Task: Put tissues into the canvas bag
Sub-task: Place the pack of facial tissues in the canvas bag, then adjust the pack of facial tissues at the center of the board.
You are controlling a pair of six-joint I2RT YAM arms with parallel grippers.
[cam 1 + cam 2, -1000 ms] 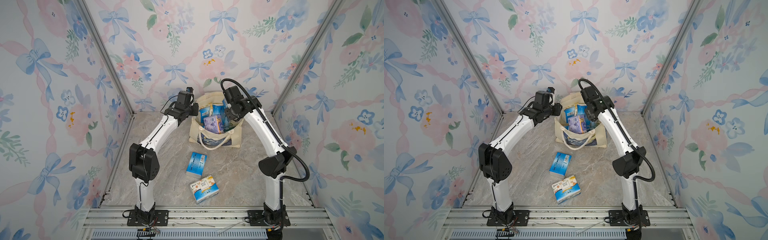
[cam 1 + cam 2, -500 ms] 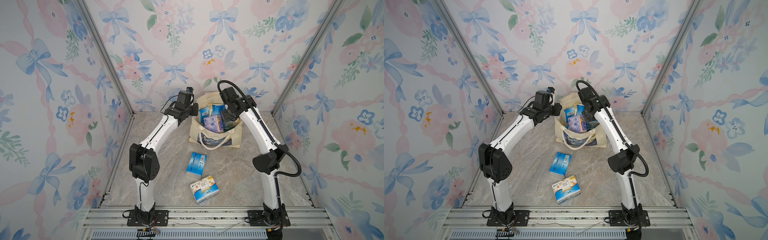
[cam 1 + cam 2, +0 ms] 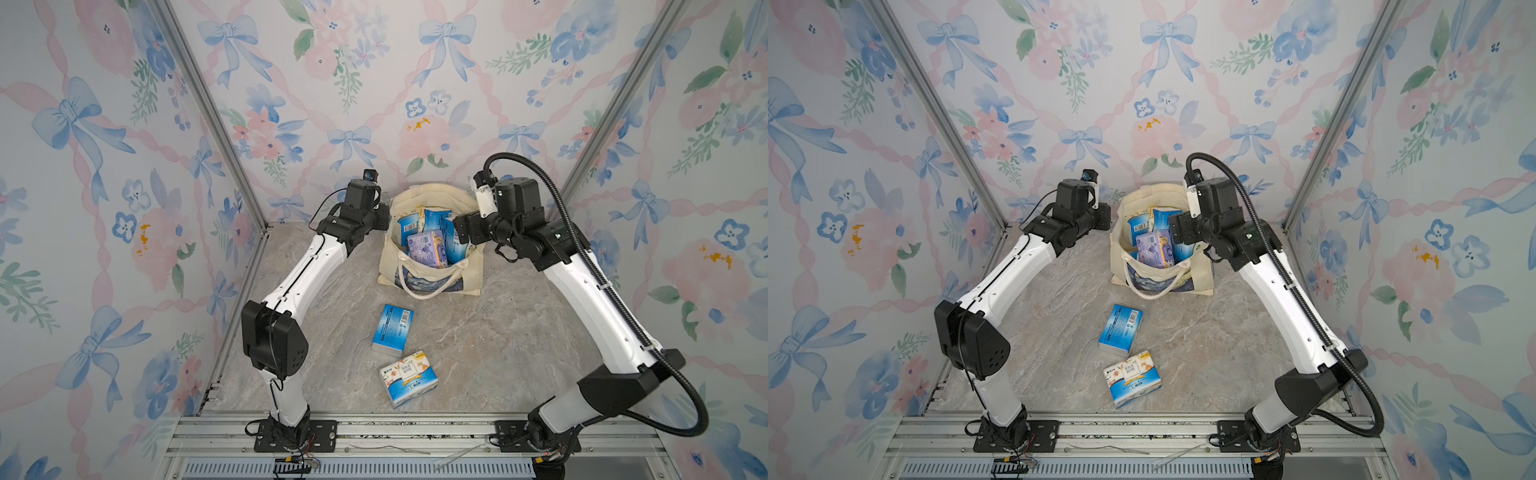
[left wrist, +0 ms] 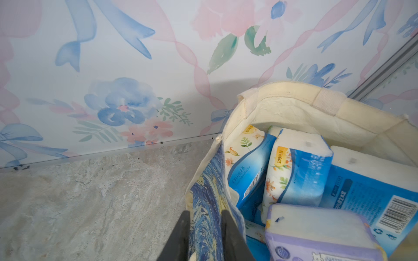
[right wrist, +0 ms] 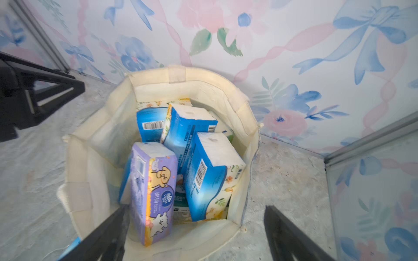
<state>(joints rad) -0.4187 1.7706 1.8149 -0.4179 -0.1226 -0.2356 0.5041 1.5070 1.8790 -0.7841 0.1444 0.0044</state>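
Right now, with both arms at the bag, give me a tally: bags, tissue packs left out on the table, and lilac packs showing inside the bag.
canvas bag: 1
blue-and-white packs on the table: 2
lilac pack showing in the bag: 1
Total: 4

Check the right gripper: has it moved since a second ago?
Yes. In both top views the right gripper has risen and turned, staying at the canvas bag's right side.
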